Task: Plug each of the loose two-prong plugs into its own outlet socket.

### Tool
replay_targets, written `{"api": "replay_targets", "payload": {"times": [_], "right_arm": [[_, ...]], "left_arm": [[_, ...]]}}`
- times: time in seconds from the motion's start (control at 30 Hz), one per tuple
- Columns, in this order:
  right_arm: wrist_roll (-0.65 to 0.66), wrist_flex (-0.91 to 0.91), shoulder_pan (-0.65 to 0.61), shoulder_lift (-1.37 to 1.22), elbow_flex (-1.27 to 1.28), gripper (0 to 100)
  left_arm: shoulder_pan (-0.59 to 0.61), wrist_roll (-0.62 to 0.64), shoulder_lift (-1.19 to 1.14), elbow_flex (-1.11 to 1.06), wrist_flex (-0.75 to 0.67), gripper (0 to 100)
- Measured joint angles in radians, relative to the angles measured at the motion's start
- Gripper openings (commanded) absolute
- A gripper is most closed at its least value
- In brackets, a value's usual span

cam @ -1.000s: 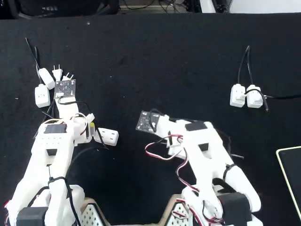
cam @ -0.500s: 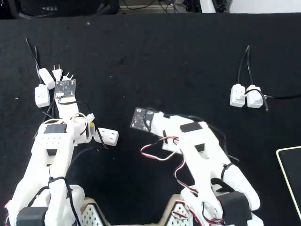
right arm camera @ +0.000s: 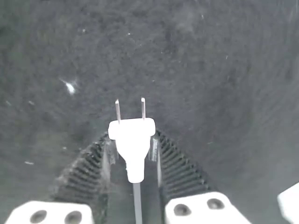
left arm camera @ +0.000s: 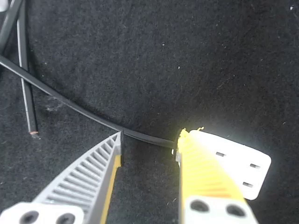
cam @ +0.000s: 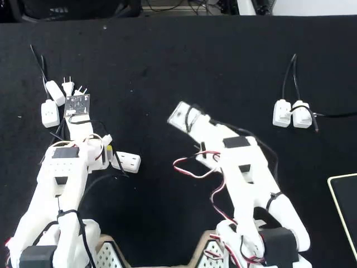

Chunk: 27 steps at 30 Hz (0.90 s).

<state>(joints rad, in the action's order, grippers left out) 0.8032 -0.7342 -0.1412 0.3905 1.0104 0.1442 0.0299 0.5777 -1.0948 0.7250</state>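
Near the table's left edge, toward the far side: two loose plugs with prongs pointing away from the arms. Just beside them, closer to the edge, a socket block. Black cords trailing off toward the far left corner.

Next along, the left end effector, partly open and gripping nothing. Across the gap at its fingertips, a thin black cord lying on the cloth and running into a white socket. Flat on the table, slots up, touching the outer side of the yellow finger, not between the two. Seen from above, the same socket left of the table's middle, toward the near edge.

Around the middle of the table, the right end effector, closed on a white plug. Centred between the two ribbed fingers, both prongs sticking out past the fingertips, cord running back between them.

Near the right edge, a pair of white cord ends touching side by side. Whether mated, cannot tell.
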Motion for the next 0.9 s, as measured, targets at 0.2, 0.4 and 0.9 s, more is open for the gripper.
{"api": "replay_targets", "payload": {"times": [0.2, 0.4, 0.9], "right_arm": [[-0.110, -0.058, -0.020, -0.011, -0.009, 17.2], [-0.114, -0.058, -0.025, -0.130, -0.068, 17.2], [-0.123, -0.097, 0.052, -0.229, -0.198, 11.5]], "left_arm": [[0.000, 0.000, 0.000, 0.000, 0.000, 20], [0.000, 0.000, 0.000, 0.000, 0.000, 20], [0.000, 0.000, 0.000, 0.000, 0.000, 20]]}}
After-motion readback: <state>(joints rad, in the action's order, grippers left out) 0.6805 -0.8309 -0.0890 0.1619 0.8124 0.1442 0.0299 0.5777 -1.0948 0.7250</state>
